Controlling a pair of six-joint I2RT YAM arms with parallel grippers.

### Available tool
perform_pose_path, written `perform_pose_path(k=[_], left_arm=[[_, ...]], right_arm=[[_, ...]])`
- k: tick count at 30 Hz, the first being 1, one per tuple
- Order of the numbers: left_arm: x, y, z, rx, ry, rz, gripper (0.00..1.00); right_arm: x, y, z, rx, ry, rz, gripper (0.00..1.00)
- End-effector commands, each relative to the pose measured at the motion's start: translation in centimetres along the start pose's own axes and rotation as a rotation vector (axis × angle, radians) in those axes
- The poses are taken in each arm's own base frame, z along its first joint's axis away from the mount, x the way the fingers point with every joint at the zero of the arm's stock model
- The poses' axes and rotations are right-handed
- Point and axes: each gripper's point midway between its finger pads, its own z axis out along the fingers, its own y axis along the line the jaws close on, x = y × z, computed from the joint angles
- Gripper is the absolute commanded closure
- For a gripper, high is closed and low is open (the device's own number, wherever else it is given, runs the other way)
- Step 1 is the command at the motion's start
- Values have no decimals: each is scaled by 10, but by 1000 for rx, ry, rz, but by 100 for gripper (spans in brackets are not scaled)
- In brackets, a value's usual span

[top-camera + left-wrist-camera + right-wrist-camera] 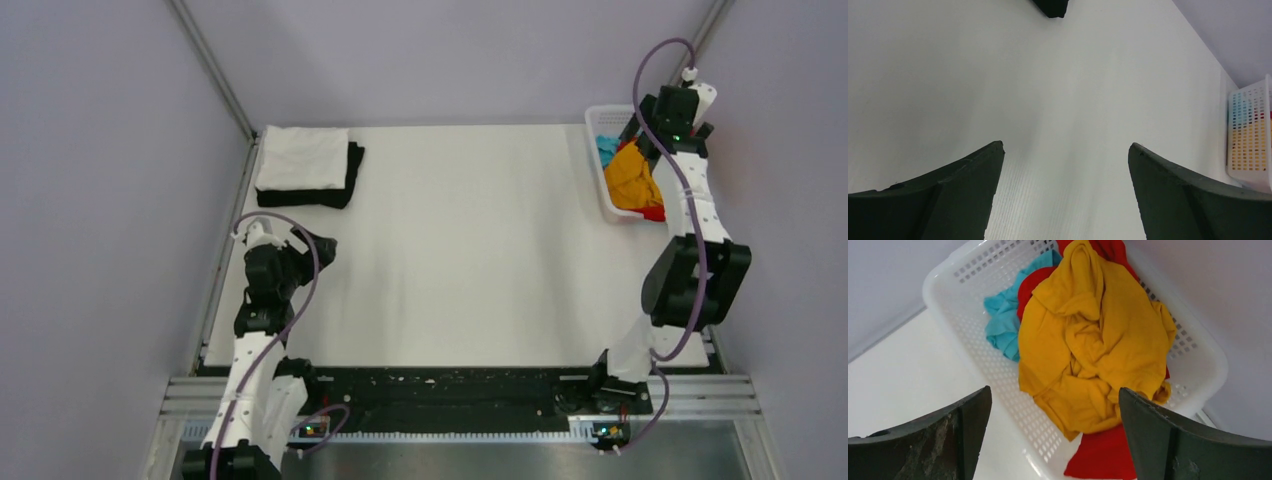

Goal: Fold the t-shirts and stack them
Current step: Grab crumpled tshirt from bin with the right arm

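Observation:
A folded white t-shirt (302, 158) lies on a folded black t-shirt (338, 193) at the table's far left. A corner of the black one shows in the left wrist view (1050, 7). A crumpled mustard t-shirt (1093, 335) lies on top in the white basket (948, 295), over a red t-shirt (1103, 455) and a light blue t-shirt (1003, 325). My right gripper (1054, 390) is open and empty, above the basket's far half. My left gripper (1066, 144) is open and empty over bare table, nearer than the folded stack.
The basket (600, 120) stands at the table's far right corner against the wall and also shows in the left wrist view (1248, 135). Metal frame rails run along the left edge (225, 250) and the near edge of the white table (450, 250).

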Motion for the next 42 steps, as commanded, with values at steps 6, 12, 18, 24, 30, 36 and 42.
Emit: perform_pose_path(k=[6,12,18,24,30,36,42], left_arm=[[-13,-31,2,129,18,76,1],[-12,-29,5,121,23,84,1],[-4,-31,7,139,66,95,1],[-5,-32,2,144,62,109,1],[-8,-36,-5,169,34,114,1],[-8,-40,-10,192,23,114,1],[-11,-48,-18,223,15,116,1]], right_arm=[[-10,-20,100,186,12,-1,11],[5,-35,138,319,33,-42,16],[2,-29,156,302,20,-44,88],[-63,-22,114,251,-107,-20,100],[-156,-7,18,106,-321,36,100],[-221,53,-117,79,-621,-113,100],[-250,141,-264,-137,-862,-161,100]])
